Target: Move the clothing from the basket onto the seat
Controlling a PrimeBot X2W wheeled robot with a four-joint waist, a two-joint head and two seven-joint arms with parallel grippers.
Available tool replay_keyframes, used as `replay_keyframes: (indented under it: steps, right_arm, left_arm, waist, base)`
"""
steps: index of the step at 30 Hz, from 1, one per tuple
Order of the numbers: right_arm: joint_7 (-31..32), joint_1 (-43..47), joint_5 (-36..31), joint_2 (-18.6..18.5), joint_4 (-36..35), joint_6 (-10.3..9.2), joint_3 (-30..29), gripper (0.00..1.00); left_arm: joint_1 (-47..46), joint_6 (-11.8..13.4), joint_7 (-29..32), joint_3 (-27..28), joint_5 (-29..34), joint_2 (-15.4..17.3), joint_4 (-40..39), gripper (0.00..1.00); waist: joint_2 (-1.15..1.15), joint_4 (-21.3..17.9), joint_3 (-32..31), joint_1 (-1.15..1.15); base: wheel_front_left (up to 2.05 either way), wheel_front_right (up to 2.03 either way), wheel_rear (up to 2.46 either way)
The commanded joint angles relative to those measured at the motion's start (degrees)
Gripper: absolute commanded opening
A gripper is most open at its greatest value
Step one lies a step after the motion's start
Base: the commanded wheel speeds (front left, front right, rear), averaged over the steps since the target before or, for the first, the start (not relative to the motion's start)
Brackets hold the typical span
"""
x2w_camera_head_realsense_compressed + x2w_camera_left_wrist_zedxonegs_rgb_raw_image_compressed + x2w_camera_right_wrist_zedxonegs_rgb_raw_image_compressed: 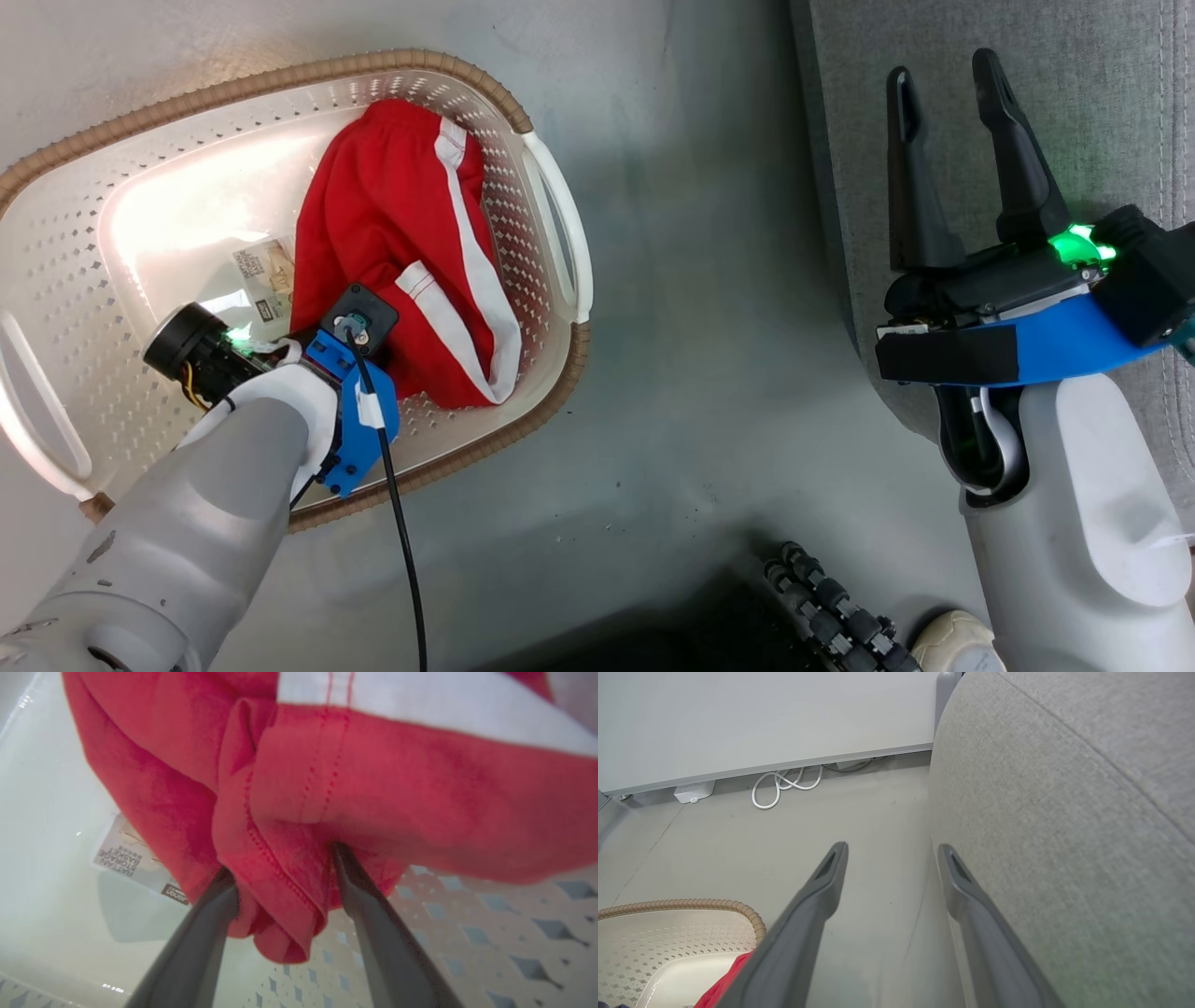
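The clothing (392,233) lies heaped in the right half of the basket (280,79), which stands on the floor (700,373). Its long axis runs from the far wall to the near wall, white stripe uppermost. The left gripper (282,861) is down at its near end, its 2 fingers (373,933) spread wide and straddling a hemmed fold, not yet pinching it. The right gripper (945,70) hangs wide apart and empty at the front edge of the seat (1102,93), so the left arm is nearer.

Left forearm (215,485) — we slant it up from the lower left, wrist tipped steeply down | left pincer (280,872) jaws spread wide | right forearm (1074,523) upright at lower right | right pincer (945,75) — we hold it pointing forward, jaws wide apart
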Motion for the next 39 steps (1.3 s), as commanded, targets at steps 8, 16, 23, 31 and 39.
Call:
replay_keyframes:
  steps: [8,16,23,31,39]
  right_arm:
    - [-0.22,-1.14,-0.38,0.03,0.24,0.01,-0.87,1.0]
    - [-0.22,-0.24,-1.03,0.04,0.64,0.01,-1.66,1.0]
    - [-0.22,1.02,-2.95,0.04,0.69,0.01,-2.47,1.0]
    - [-0.22,3.04,-4.86,0.03,1.57,0.01,-3.35,1.0]
    - [-0.22,6.14,-6.7,0.01,2.82,0.01,-4.06,1.0]
  left_arm:
    - [-0.66,-0.03,-0.5,-0.8,0.05,-0.21,0.42,0.0]
    - [0.04,-0.03,-2.37,-1.06,-0.62,-1.46,-0.36,0.0]
    - [1.35,-0.03,-6.29,-1.19,-1.45,-4.39,-1.13,0.0]
    - [2.56,-0.03,-12.34,-1.27,-1.95,-7.57,-2.48,0.0]
    - [4.45,-0.03,-15.02,-0.87,-3.06,-9.47,-4.43,0.0]
  waist:
    - [0.0,0.19,-0.87,0.0]
    - [0.0,1.55,-3.2,0.0]
    - [0.0,4.18,-7.54,0.0]
    - [0.0,7.64,-14.06,0.0]
    - [0.0,10.28,-21.99,0.0]
  base:
    - [0.0,0.0,0.0]
    - [0.0,0.0,0.0]
    - [0.0,0.0,0.0]
    - [0.0,0.0,0.0]
    - [0.0,0.0,0.0]
